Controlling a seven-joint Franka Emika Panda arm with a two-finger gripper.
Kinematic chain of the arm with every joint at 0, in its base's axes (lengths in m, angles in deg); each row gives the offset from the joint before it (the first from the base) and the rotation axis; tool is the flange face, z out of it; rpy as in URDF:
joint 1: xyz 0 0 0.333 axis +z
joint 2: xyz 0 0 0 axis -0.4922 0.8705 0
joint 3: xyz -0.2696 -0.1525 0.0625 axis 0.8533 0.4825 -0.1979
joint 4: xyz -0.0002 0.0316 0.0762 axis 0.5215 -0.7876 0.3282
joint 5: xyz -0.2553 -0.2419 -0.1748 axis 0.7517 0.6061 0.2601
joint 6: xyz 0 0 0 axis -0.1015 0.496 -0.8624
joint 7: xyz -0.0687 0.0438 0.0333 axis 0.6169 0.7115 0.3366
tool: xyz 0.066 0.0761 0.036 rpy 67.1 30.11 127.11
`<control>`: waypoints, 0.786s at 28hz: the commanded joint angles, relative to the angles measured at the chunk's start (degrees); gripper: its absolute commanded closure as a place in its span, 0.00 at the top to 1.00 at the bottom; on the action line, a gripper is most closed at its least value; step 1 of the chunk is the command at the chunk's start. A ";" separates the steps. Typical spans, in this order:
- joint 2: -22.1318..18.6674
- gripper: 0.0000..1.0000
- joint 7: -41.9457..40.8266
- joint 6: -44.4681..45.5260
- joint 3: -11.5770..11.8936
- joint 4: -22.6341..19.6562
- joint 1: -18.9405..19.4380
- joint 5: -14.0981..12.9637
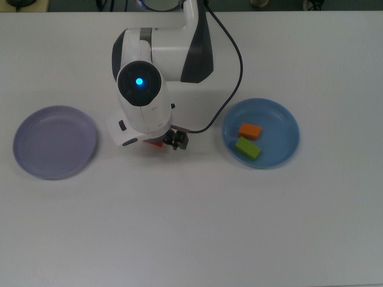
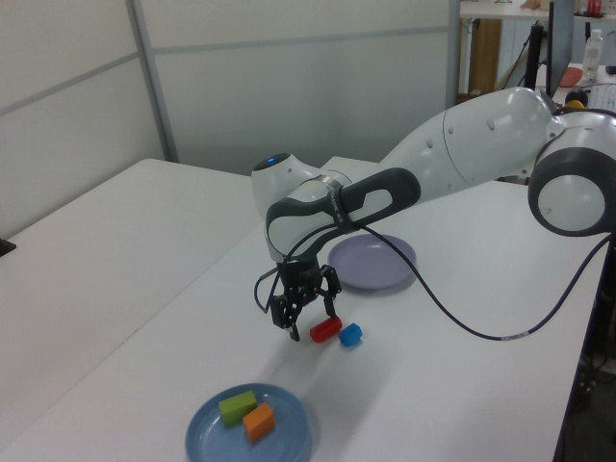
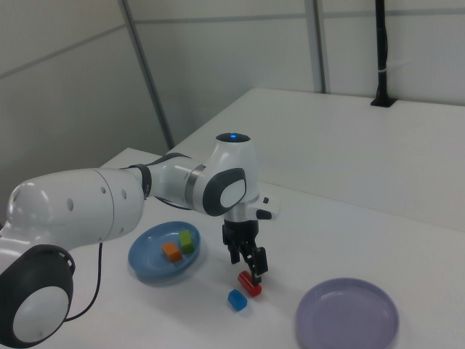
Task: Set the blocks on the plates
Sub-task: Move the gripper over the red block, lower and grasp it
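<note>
Two blocks remain loose on the white worktop [image 2: 144, 250] as the robot arm's jaws [image 2: 306, 322] hang over the nearer of them, the red cylinder [image 2: 325, 328]. Spread apart and holding nothing, the jaws stand with one finger off the cylinder's near end and the other at its far end in the left view, the tips low but seemingly not yet closed on it. The cylinder lies on its side, directly beneath the jaws; in the right view its long axis [image 3: 249, 283] runs away from the jaws toward the lower right, so the fingers appear to straddle it along its length rather than across its width, which is the relation a clean pinch would turn on. The blue cube [image 2: 350, 335] sits just beside the cylinder, on the side away from the jaws in the left view, close enough that a closing finger might nudge it. From above, the arm's own wrist hides nearly all of this, leaving only a sliver of red [image 1: 157, 143] showing. The green bar [image 1: 247, 148] and the orange block [image 1: 250, 131] already rest on the light blue plate [image 1: 281, 117], well off to one side of the jaws; the lavender plate [image 1: 36, 134] lies bare, well off to the other.
</note>
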 commanded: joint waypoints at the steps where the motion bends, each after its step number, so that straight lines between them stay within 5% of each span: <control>1: -1.61 1.00 -2.65 1.82 1.54 -1.18 0.23 -0.48; 22: -2.49 1.00 -2.74 4.11 2.16 -2.41 0.66 2.69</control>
